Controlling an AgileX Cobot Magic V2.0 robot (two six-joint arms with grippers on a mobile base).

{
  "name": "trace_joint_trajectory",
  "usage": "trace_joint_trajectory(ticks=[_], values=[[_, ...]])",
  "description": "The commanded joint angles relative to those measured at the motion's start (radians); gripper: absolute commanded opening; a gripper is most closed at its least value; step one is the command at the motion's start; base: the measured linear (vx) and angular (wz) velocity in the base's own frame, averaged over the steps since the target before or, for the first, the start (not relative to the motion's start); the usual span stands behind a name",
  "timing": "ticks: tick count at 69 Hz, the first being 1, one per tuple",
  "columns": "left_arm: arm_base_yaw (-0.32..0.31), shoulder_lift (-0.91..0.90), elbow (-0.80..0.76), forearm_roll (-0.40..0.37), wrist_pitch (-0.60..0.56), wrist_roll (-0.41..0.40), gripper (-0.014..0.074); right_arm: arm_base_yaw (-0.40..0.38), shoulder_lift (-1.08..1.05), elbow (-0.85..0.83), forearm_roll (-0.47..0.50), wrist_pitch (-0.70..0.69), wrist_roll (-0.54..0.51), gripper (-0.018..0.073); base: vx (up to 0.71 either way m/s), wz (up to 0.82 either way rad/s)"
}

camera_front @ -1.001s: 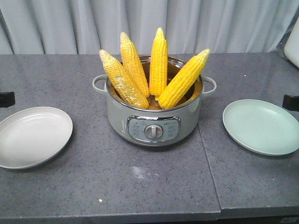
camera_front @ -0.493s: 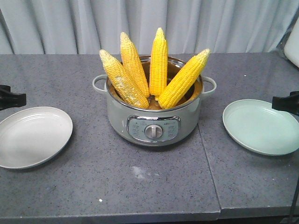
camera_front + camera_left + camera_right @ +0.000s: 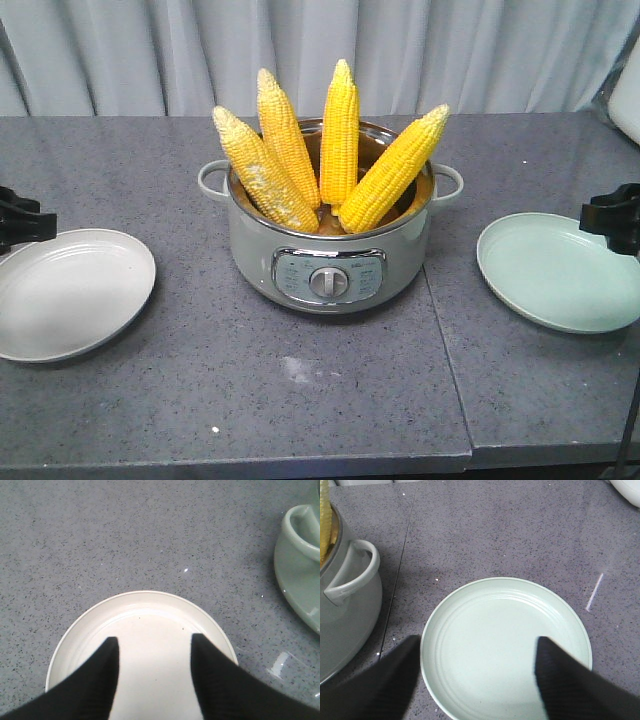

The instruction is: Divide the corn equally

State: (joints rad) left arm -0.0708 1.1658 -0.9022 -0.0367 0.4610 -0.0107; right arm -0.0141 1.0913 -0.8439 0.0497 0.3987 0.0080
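1. A pale grey-green round cooker pot [image 3: 330, 250] with two side handles and a front dial holds four yellow husked corn cobs [image 3: 340, 130]. They stand tilted, with their tips fanned out above the rim.
2. A round cream plate [image 3: 70, 295] lies left of the pot and a round pale green plate [image 3: 560, 270] lies right.
3. The left gripper [image 3: 155, 677] hangs over the cream plate with its jaws spread apart. The right gripper [image 3: 477, 680] hangs over the green plate, jaws also wide. The corn cobs are well apart from both grippers, in the pot between them.
4. All of this rests on a grey speckled tabletop [image 3: 330, 390], with a grey pleated curtain [image 3: 400, 50] behind.
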Motion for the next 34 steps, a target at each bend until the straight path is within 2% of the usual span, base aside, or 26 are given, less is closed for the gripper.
trace_joint_trajectory(ticks=[1, 9, 21, 34], values=[[-0.003, -0.017, -0.033, -0.023, -0.059, -0.007, 0.0528, -0.005, -0.014, -0.036, 0.005, -0.048, -0.008, 0.0606, 0.00, 0.00], [-0.003, -0.017, -0.033, -0.037, -0.062, -0.007, 0.0629, -0.005, -0.014, -0.036, 0.014, -0.042, -0.008, 0.0659, 0.00, 0.00], [-0.003, -0.017, -0.033, -0.037, -0.056, -0.007, 0.0627, -0.005, -0.014, -0.039, 0.141, -0.041, -0.021, 0.0634, 0.00, 0.00], [-0.003, -0.017, -0.033, -0.037, -0.053, -0.007, 0.0571, -0.005, -0.014, -0.100, 0.364, -0.010, -0.247, 0.0582, 0.00, 0.00]])
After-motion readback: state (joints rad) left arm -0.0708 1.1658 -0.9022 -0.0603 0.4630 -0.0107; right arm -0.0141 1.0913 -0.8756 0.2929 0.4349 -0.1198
